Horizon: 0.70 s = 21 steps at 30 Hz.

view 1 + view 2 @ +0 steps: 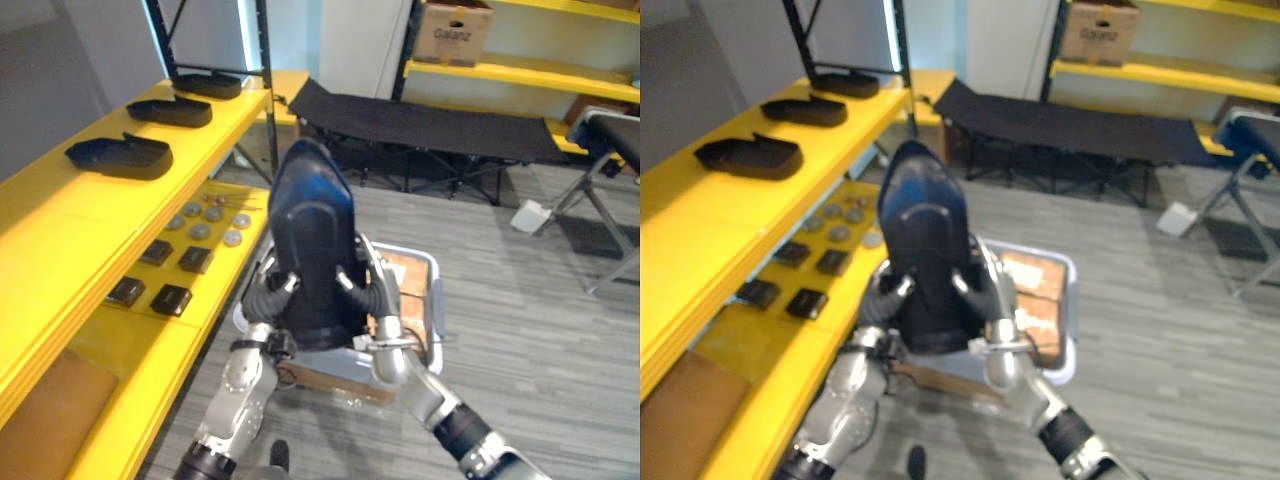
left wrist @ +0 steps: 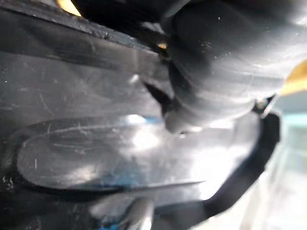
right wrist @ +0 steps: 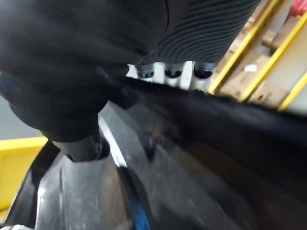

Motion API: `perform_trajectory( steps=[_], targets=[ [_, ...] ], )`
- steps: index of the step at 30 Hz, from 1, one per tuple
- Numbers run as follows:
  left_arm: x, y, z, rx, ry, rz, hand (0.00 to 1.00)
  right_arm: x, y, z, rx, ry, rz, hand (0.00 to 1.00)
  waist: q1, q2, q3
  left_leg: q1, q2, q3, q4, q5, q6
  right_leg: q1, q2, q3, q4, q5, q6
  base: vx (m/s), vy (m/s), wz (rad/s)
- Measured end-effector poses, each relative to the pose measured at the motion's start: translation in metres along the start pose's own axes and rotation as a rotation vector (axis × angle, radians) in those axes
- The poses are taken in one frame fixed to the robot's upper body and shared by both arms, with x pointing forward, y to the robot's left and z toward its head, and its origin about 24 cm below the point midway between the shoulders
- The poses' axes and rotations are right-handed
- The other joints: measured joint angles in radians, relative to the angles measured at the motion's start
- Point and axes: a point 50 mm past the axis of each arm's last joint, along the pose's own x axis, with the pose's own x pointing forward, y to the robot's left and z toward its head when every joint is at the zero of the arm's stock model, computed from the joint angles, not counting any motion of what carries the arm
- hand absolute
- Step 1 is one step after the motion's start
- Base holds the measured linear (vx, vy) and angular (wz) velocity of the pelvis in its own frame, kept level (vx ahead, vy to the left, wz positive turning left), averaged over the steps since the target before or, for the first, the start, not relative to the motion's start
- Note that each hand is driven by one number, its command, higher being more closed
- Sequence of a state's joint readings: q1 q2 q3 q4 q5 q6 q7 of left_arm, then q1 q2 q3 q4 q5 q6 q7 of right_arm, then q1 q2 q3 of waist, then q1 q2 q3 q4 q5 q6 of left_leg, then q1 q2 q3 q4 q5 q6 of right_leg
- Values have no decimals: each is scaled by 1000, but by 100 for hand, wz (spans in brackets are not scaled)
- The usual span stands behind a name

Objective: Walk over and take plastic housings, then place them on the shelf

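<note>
I hold a black plastic housing (image 1: 312, 240) upright in front of me, between both hands. My left hand (image 1: 268, 297) grips its left side and my right hand (image 1: 368, 292) its right side, thumbs on the near face and fingers behind it. In the right wrist view the thumb (image 3: 81, 143) presses on the housing (image 3: 192, 167) and the fingers (image 3: 172, 72) hook over its edge. The left wrist view shows the glossy housing (image 2: 96, 143) right against that hand. Three similar housings (image 1: 120, 155) (image 1: 170, 110) (image 1: 208, 85) lie on the yellow shelf (image 1: 60, 230) to my left.
The lower yellow shelf level carries small black parts (image 1: 170, 298) and grey discs (image 1: 200, 230). A grey bin (image 1: 425, 265) with cardboard inside stands just behind the held housing. A black folding cot (image 1: 430, 125) and a metal frame (image 1: 600, 190) stand on the grey floor beyond.
</note>
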<state>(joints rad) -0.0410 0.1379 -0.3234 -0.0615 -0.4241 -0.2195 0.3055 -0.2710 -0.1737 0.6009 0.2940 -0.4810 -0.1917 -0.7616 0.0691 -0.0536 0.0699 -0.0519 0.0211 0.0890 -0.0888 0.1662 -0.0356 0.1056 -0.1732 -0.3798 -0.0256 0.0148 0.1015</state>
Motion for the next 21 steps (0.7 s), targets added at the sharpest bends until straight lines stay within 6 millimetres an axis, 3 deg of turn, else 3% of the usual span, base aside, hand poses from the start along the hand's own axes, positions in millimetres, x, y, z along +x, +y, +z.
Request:
perform_trajectory(
  steps=[13,21],
  targets=[
    [0,9,27,137,-209,213,100,3,2,16,97,2,-47,0,-2,0,0,11,-7,2,0,-3,-4,-2,-11,-2,25,-16,-3,-5,6,1],
    [-9,37,35,316,-290,421,100,16,-33,26,249,18,-215,0,-8,2,1,13,-6,12,0,-7,0,-4,-15,7,23,-15,-3,14,0,-3]
  ],
)
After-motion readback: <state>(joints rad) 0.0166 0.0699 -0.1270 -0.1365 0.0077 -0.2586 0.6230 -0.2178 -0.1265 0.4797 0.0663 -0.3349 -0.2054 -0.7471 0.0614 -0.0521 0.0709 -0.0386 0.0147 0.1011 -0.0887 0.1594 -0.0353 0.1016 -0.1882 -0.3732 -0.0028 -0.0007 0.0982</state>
